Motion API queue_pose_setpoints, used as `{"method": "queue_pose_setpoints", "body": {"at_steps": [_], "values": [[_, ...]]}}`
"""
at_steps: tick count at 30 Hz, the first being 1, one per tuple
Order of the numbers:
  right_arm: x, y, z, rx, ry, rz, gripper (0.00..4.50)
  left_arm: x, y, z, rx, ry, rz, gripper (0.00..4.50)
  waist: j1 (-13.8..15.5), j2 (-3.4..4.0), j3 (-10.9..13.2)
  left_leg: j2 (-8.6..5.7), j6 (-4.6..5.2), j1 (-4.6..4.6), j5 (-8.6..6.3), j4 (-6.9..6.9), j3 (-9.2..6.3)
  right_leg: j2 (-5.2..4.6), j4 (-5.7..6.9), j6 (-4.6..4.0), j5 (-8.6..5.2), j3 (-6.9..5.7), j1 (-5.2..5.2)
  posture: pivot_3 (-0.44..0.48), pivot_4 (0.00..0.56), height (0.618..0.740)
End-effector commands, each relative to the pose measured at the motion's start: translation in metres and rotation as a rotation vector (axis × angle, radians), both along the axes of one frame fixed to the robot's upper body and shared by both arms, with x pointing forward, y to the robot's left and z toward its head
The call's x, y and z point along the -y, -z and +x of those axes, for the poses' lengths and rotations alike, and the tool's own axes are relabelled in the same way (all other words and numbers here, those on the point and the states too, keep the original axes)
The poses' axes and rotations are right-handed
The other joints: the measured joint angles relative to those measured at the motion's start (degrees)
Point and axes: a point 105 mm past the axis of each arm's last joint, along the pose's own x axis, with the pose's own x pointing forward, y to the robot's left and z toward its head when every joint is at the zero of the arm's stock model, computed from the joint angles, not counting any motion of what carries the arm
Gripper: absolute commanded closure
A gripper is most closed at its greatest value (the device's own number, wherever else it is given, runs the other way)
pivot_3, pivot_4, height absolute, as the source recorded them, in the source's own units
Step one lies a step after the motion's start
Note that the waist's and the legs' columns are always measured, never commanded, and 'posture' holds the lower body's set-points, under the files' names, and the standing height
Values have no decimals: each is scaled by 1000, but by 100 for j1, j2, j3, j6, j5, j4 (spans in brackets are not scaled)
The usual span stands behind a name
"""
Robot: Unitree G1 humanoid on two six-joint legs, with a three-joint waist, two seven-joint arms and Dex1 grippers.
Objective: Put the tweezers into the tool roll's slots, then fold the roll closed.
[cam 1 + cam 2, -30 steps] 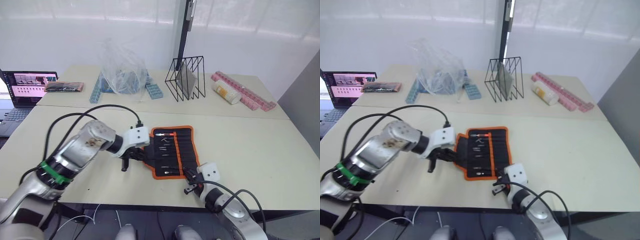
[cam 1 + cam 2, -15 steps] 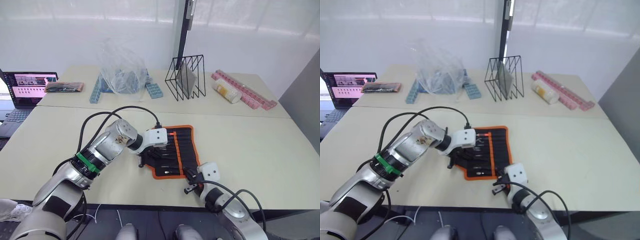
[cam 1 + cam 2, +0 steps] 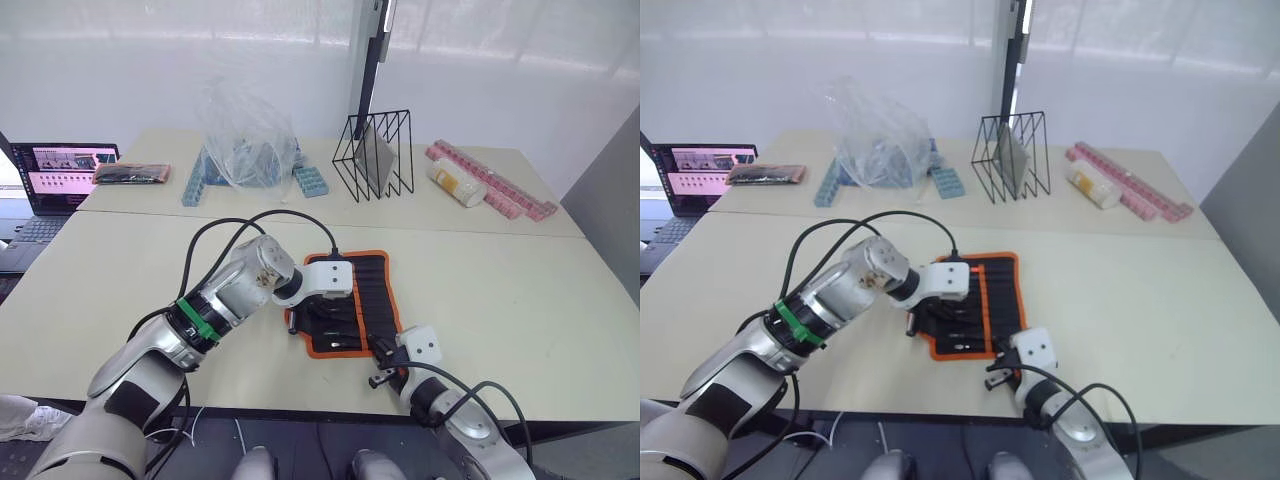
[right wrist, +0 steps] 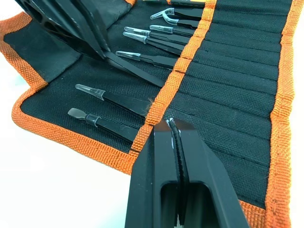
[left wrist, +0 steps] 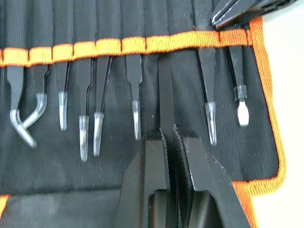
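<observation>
Black fabric with orange edge binding marks your tool roll (image 3: 348, 304), lying unfolded on the pale tabletop (image 3: 520, 290) in the left eye view. You have the left gripper (image 3: 322, 306) over the roll's left half, and the right gripper (image 3: 381, 366) at the roll's near edge.

Your left wrist view shows the left fingers (image 5: 154, 161) clamped together on a slim black tweezer (image 5: 165, 90) whose far end goes under the orange band of the slots (image 5: 118, 45); capped tool tips poke from the neighbouring pockets.

Your right wrist view shows the right fingers (image 4: 164, 156) closed together, their tips resting on the orange band near the roll's edge, and you can see no tool held between them.
</observation>
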Motion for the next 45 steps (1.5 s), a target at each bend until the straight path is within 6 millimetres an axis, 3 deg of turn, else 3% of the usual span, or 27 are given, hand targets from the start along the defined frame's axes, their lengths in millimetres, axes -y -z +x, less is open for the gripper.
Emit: {"method": "queue_pose_setpoints", "body": {"at_steps": [1,13,21,29,37,43,45], "values": [[10,50,-15,-218,38,-75,4500,13,-7,6,46,5,4,4493,8,0,0,0,0,0,0,0,0,0,0,0,0,0,0,0,150,705],[11,51,-16,-223,43,-73,4500,37,-6,12,63,-21,-61,4493,13,4,-2,-2,0,-1,0,7,-1,-1,1,6,0,0,2,0,150,705],[10,52,-16,-226,38,-71,4500,55,13,10,62,-18,-107,4493,29,6,-5,-3,0,1,0,8,-1,-2,0,7,1,0,7,0,150,705],[9,53,-15,-226,37,-69,4500,55,15,16,94,-30,-121,4493,131,0,-12,-5,8,4,5,20,0,-4,-1,16,4,1,15,0,150,705],[7,54,-16,-228,31,-69,4500,37,-12,18,163,-20,-132,1895,110,12,-5,-5,11,-5,8,19,0,-4,2,24,1,2,4,0,150,705],[9,55,-15,-229,30,-75,4500,6,-44,8,164,-68,-188,33,15,25,-3,-4,12,-7,8,8,-2,-2,4,11,7,1,-1,0,150,705],[9,55,-15,-228,28,-76,4500,-12,-51,5,144,-124,-230,33,-2,26,-4,-3,12,-6,7,5,-4,-2,2,10,5,0,0,0,150,705]]}}
